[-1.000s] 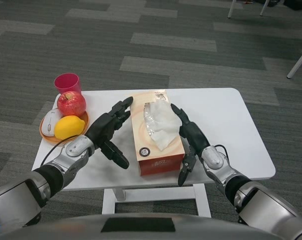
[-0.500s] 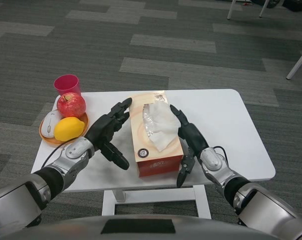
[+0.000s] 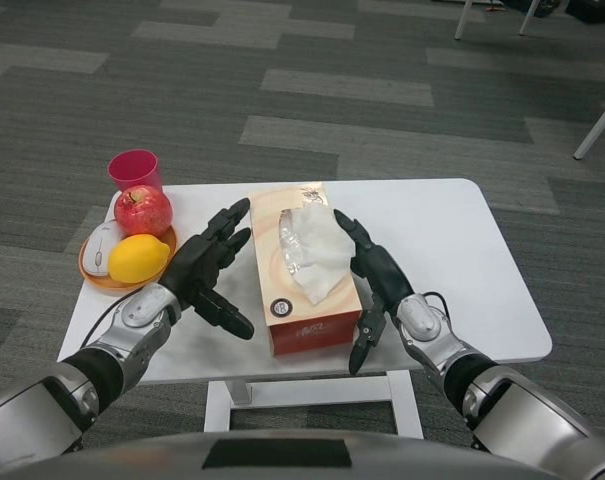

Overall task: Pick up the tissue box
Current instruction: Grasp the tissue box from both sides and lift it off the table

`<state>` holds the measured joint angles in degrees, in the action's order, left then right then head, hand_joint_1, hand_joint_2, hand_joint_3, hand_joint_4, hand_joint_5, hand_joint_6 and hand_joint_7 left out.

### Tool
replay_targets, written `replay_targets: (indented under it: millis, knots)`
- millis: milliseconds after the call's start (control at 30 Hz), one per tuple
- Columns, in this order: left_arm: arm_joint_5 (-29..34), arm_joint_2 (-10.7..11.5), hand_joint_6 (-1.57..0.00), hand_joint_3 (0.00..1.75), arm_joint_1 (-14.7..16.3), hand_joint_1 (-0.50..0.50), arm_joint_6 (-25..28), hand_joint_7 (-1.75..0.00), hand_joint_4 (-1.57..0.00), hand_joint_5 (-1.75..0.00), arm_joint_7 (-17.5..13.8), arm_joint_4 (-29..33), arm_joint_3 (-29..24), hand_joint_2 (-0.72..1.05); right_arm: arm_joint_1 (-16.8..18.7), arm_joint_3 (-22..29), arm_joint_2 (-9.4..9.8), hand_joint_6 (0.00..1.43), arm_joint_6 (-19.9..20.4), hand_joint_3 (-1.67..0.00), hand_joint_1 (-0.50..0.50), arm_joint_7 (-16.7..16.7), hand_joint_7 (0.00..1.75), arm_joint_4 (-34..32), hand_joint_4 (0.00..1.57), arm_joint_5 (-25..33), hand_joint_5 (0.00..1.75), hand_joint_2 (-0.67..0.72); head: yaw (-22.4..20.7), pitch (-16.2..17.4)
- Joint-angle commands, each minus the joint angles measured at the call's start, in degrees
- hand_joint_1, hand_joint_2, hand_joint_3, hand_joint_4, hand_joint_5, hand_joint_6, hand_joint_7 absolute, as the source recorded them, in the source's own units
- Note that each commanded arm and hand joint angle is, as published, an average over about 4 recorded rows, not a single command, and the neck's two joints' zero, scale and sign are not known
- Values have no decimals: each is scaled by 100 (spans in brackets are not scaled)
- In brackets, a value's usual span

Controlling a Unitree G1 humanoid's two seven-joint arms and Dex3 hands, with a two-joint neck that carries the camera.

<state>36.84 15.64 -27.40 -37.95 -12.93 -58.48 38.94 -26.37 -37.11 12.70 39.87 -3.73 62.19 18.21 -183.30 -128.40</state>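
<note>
Tissue box [image 3: 304,290] — a round dark logo, red front print — nothing legible

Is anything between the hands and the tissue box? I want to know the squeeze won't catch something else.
Nothing visible. The left hand and right hand flank the tissue box with only bare table beside it. The plate with its fruit sits off to the left, behind the left hand.

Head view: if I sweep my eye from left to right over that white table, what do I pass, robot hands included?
Computer mouse → lemon → left hand → tissue box → right hand.
</note>
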Motion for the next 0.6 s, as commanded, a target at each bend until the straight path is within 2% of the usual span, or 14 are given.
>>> replay_targets:
  millis: [33,233,333,600]
  knots:
    - [-34,37,0,0,130,50,-52,-7,0,-31,-41,-10,-163,-19,-33,71,-20,0,4,0,-12,17,7,-38,31,7,0,72,-20,-10]
    - [-34,44,0,0,235,50,-109,-7,0,-31,-61,5,-380,-28,-22,79,-13,0,4,0,-12,15,7,-32,31,7,0,72,-44,-19]
    - [-49,44,0,0,244,50,-116,-7,0,-31,-58,-12,-426,-24,-9,82,-20,0,10,0,-12,17,7,-36,31,7,0,72,-37,-14]
    - [-515,13,0,0,174,50,-24,-7,0,-38,-47,-142,-352,-26,9,60,-22,0,13,0,-12,17,7,-63,31,7,0,72,7,0]
